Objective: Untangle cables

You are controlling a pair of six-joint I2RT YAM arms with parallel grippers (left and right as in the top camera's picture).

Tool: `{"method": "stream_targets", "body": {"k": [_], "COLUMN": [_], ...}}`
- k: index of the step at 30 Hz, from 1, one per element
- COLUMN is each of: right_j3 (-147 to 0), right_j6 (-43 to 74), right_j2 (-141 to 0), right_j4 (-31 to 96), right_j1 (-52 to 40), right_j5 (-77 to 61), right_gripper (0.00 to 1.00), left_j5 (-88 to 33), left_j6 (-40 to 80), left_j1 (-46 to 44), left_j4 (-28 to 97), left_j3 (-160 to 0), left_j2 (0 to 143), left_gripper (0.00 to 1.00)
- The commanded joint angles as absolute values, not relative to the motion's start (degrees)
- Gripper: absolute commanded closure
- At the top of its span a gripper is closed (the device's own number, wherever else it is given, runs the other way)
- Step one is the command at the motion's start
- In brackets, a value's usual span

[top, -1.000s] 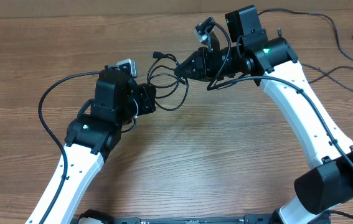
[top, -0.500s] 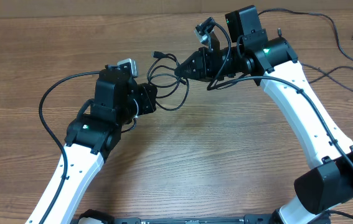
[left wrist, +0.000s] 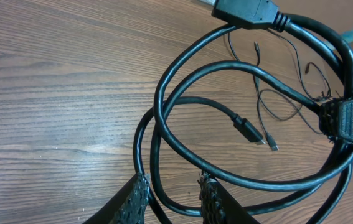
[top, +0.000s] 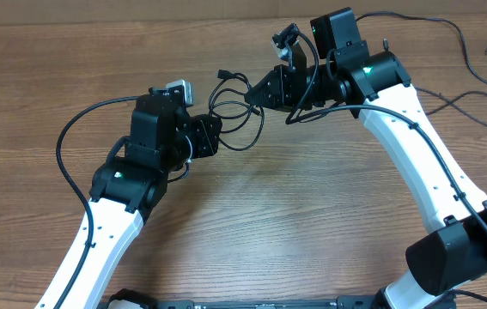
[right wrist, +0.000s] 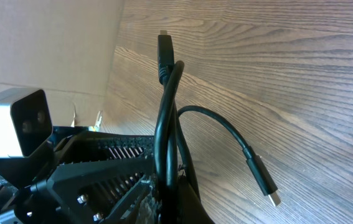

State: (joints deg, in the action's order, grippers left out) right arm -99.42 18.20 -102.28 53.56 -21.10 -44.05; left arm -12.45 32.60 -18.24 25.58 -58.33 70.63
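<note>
Left wrist view: left gripper (left wrist: 172, 183) narrowly parted around thin black looped cables (left wrist: 248, 130), apparently slack; right gripper (top: 252, 96) clamps them.

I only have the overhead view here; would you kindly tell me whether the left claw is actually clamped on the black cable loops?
Observer: No. The left wrist view shows the left claw with a gap between its fingers. Strands of the black flexible cable loops run through that gap loosely.
Operator: Thank you. How about the right claw?
Observer: The left wrist view shows the right claw pinched shut on the loops.
Operator: Is there a plug that I am missing?
Observer: Yes. In the right wrist view a slim black plug with a metal tip ends a curved strand, clear of both claws.
</note>
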Motion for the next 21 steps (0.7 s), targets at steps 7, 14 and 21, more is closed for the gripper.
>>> {"method": "stream_targets", "body": {"k": [7, 14, 21], "right_j3": [-100.14, -100.14, -100.14], "right_j6": [18.17, 18.17, 18.17], "right_j2": [-101.47, -101.47, -101.47], "right_j4": [53.43, 53.25, 53.32], "right_j1": [-21.37, -21.37, -21.37], "right_j5": [-45.84, -50.26, -50.26], "right_gripper": [0.96, 0.96, 0.96], "left_j5": [-13.56, -14.41, -16.60], "left_j6": [31.07, 31.09, 31.09], "left_j1": [-17.93, -17.93, -17.93], "left_j4": [24.99, 24.69, 21.98], "left_j3": [-59.40, -59.40, -59.40], "left_j2": [70.94, 73.45, 74.50], "left_gripper": [0.67, 0.67, 0.70]}}
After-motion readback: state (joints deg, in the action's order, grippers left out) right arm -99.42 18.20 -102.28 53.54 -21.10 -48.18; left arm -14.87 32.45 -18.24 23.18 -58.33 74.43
